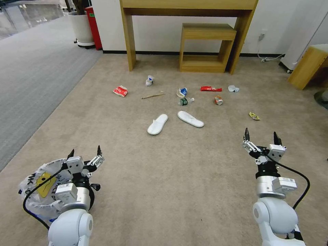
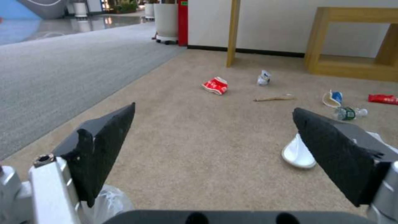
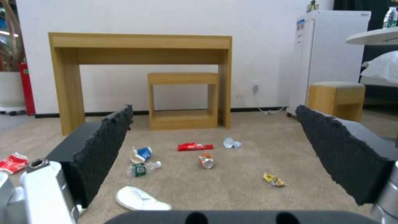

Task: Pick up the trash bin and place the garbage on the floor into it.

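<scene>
The trash bin, lined with a crinkly white bag with a yellow mark, stands on the beige floor at my near left, partly hidden behind my left arm. My left gripper hangs open just past its rim, holding nothing. My right gripper is open at the near right. The garbage lies ahead: two white slippers, a red-white carton, a paper cup, a green bottle, a stick, a red wrapper, an orange can and a yellow wrapper.
A tall wooden console table with a low wooden shelf under it stands against the far wall. Grey ribbed carpet runs along the left. A white planter is at far left, a wooden stool at far right.
</scene>
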Motion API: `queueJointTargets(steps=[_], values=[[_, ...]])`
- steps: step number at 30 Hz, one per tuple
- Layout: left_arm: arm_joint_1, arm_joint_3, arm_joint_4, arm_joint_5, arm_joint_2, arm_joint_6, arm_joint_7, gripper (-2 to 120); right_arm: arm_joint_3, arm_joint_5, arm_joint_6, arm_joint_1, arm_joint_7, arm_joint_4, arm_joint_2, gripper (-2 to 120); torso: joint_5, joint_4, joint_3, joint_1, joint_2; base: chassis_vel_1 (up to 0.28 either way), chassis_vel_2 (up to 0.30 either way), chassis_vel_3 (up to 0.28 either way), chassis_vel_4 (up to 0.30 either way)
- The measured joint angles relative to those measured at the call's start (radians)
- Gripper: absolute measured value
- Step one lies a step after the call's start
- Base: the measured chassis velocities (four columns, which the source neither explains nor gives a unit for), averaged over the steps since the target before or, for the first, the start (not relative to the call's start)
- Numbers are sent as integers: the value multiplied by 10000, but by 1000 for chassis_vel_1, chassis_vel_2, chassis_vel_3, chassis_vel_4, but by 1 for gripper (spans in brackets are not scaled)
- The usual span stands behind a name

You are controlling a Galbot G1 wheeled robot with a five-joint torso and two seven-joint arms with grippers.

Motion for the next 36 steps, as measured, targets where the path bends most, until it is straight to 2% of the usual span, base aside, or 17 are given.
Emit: queueJointTargets(steps=[29,36], values=[[-84,-13,238,20,28,-132,40,100,166,-484,37,91,-84,-168,41,100,0,0,0,0,0,0,0,0,0],[-86,-6,270,42,6,-182,47,100,199,-502,69,47,-139,-163,58,100,0,0,0,0,0,108,99,-81,-101]])
